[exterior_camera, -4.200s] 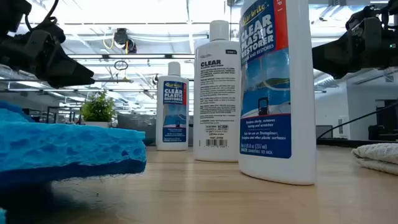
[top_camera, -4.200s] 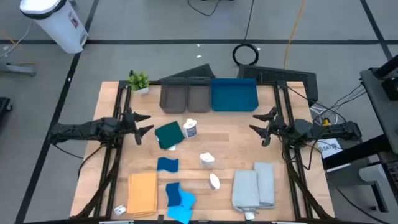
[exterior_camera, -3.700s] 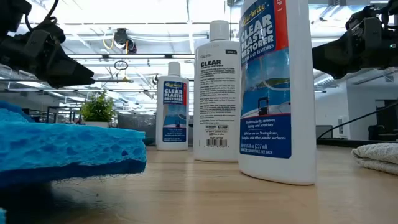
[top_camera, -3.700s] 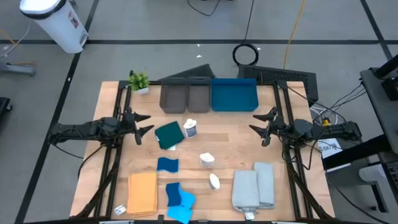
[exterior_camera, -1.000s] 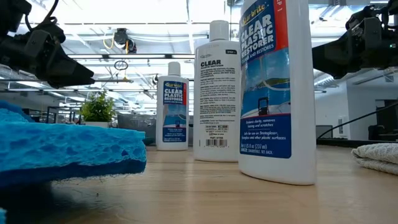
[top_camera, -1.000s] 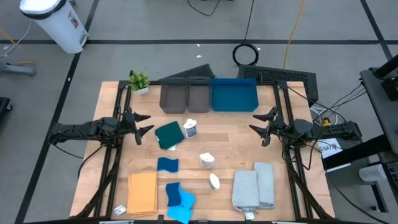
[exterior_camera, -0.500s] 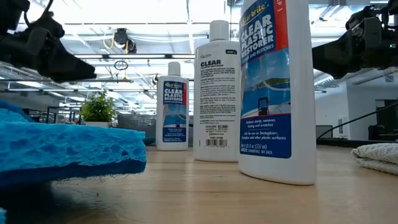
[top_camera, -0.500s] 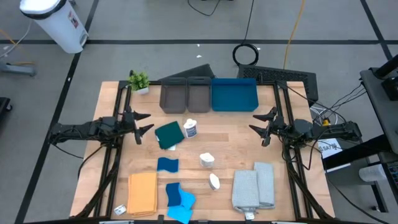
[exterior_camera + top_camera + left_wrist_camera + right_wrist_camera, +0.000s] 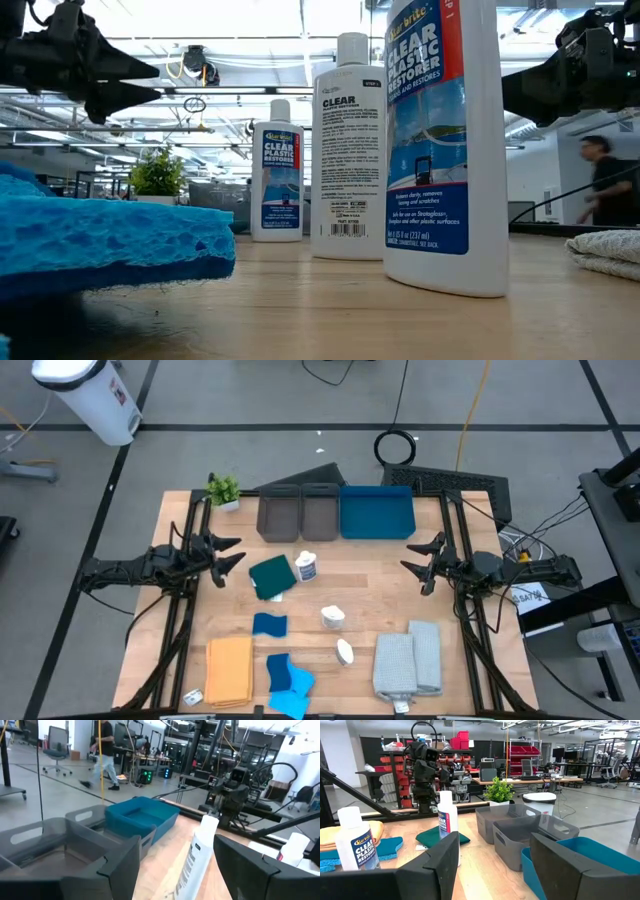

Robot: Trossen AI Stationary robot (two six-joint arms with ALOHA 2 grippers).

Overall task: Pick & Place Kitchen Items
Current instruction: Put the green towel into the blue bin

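Dark left gripper [image 9: 226, 553] has just shifted: against half a second ago it sits a touch farther toward the trays and in the low view it has lifted and levelled out, fingers spread apart and holding nothing. The right gripper [image 9: 418, 562] has not budged, parked at the right edge of the table, its fingers also apart and empty. Reads as the left arm starting its first reach, probably for the dark green cloth [image 9: 270, 576] or the white bottle [image 9: 306, 567] standing just beside it; nothing picked yet, so the task is at its very start.

Items all still loose on the wooden table [image 9: 370, 585]:
- second bottle [image 9: 333, 616] near the middle, third bottle [image 9: 345, 652] nearer the front
- dark blue sponge [image 9: 269, 625], more blue sponges [image 9: 288, 678] at the front edge
- orange cloth [image 9: 229, 669] front left, grey cloths [image 9: 407, 661] front right

Containers at the back edge: two grey trays [image 9: 299, 514] side by side, blue tray [image 9: 377, 513] touching them on the right. From above and from the left wrist view all three look empty, though the grey ones' floors are partly shadowed, so I'd not swear to it. Small potted plant [image 9: 223, 491] stands at the back left corner, clear of the trays.
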